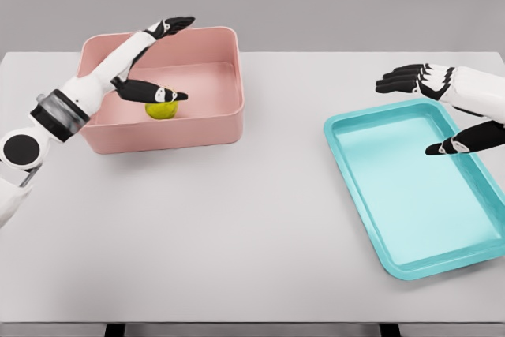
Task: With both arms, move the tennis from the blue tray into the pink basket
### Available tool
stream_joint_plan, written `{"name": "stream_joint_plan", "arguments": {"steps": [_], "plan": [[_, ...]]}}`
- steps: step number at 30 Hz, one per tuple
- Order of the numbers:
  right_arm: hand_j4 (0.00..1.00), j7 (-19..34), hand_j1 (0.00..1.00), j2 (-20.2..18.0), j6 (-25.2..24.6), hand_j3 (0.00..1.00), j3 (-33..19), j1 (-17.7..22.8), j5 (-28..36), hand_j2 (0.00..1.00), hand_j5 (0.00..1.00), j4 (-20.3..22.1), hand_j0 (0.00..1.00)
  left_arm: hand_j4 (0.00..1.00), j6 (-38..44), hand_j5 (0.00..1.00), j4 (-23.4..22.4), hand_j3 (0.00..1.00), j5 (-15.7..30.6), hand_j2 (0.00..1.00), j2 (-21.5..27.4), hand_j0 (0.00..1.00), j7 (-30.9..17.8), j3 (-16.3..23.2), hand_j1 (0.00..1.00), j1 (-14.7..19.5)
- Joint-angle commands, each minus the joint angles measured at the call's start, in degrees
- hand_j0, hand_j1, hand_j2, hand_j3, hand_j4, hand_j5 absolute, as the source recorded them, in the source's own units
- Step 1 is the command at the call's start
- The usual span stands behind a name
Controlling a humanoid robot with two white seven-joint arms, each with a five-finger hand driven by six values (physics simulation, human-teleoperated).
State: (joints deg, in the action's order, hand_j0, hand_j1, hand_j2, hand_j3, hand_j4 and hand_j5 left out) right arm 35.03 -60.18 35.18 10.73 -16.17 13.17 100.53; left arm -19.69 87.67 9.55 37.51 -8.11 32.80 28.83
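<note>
A yellow-green tennis ball (162, 110) lies on the floor of the pink basket (213, 133) at the back left of the table. My left hand (163, 59) hovers over the basket with its fingers spread, thumb just above the ball, holding nothing. The blue tray (410, 195) sits at the right with nothing in it. My right hand (435, 112) floats above the tray's far right corner, fingers stretched out and open.
The grey table (237, 234) holds only the basket and the tray. A wide bare stretch of tabletop lies between them and along the front edge.
</note>
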Motion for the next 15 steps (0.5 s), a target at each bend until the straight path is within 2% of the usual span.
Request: {"name": "stream_joint_plan", "arguments": {"steps": [1, 2, 5, 7, 10, 13, 15], "plan": [[1.0, -0.03, 1.0, -0.03, -0.18, 1.0, -0.01, 0.0, 0.45, 1.0, 1.0, 0.01, 1.0, 1.0, -11.84, 1.0, 3.56, 1.0, 0.64, 1.0, 3.18, 1.0, 0.03, -2.03, 1.0, 0.0], [1.0, -0.03, 1.0, -0.03, -0.18, 1.0, -0.01, 0.0, 0.45, 1.0, 1.0, 0.01, 1.0, 1.0, -15.31, 1.0, 4.17, 1.0, 0.99, 1.0, 4.59, 1.0, 0.03, -5.1, 1.0, -4.13], [1.0, -0.03, 1.0, -0.12, -0.18, 1.0, -0.01, 0.0, 0.45, 1.0, 1.0, 0.01, 1.0, 1.0, -15.31, 1.0, 4.09, 1.0, 1.26, 1.0, 8.45, 1.0, 0.03, -10.2, 1.0, -11.95], [1.0, -0.03, 1.0, -0.11, -0.18, 1.0, -0.01, 0.09, 0.45, 1.0, 1.0, 0.01, 1.0, 1.0, -15.31, 1.0, 3.73, 1.0, 2.49, 1.0, 10.48, 1.0, 0.03, -12.32, 1.0, -15.38], [1.0, -0.03, 1.0, -1.87, -0.18, 1.0, -0.36, 0.26, 0.45, 1.0, 1.0, 0.1, 1.0, 1.0, -15.31, 1.0, 3.73, 1.0, 2.58, 1.0, 13.73, 1.0, 0.11, -12.67, 1.0, -18.81], [1.0, -0.03, 1.0, -2.05, -0.18, 1.0, -0.45, 0.26, 0.45, 1.0, 1.0, 0.01, 1.0, 1.0, -15.31, 1.0, 3.73, 1.0, 2.4, 1.0, 13.82, 1.0, 0.03, -15.74, 1.0, -21.18], [1.0, -0.03, 1.0, -1.7, -0.18, 1.0, -0.45, 0.18, 0.45, 1.0, 1.0, 0.01, 1.0, 1.0, -15.31, 1.0, 3.73, 1.0, 2.4, 1.0, 13.91, 1.0, 0.03, -16.01, 1.0, -21.62]]}}
